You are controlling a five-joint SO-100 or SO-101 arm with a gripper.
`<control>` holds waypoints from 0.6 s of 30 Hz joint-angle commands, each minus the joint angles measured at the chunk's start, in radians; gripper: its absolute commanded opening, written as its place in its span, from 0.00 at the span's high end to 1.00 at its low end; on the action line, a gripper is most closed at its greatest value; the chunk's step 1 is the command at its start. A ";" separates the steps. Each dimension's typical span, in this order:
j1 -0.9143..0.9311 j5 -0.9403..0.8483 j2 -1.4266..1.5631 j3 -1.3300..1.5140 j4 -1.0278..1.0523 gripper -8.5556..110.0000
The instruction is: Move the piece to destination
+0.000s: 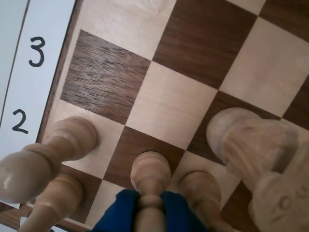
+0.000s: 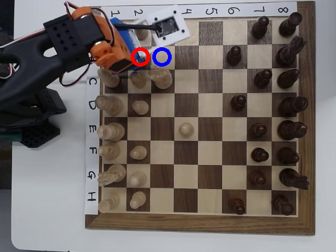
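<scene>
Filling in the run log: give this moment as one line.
phase: grasp | gripper: shut on pawn | pawn: on red-ringed square | destination blue-ringed square: empty

The gripper [image 1: 150, 208] hides the pawn's [image 1: 150, 169] upper part at the wrist view's bottom edge

A wooden chessboard [image 2: 210, 223] lies on a white surface [image 2: 47, 210]. Dark brown pieces [image 2: 290, 105] crowd its right side in the overhead view, and a lone pale pawn [image 2: 186, 128] stands near the middle. A red ring [image 2: 140, 57] marks 1 dark square. Paper strips [image 1: 29, 72] carry handwritten numbers beside the board.
</scene>
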 commanded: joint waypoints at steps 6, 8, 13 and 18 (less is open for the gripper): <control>0.017 0.430 0.184 -0.225 0.110 0.93; 0.008 0.436 0.186 -0.247 0.123 0.93; -0.005 0.459 0.186 -0.308 0.147 0.93; -0.009 0.462 0.190 -0.360 0.184 0.93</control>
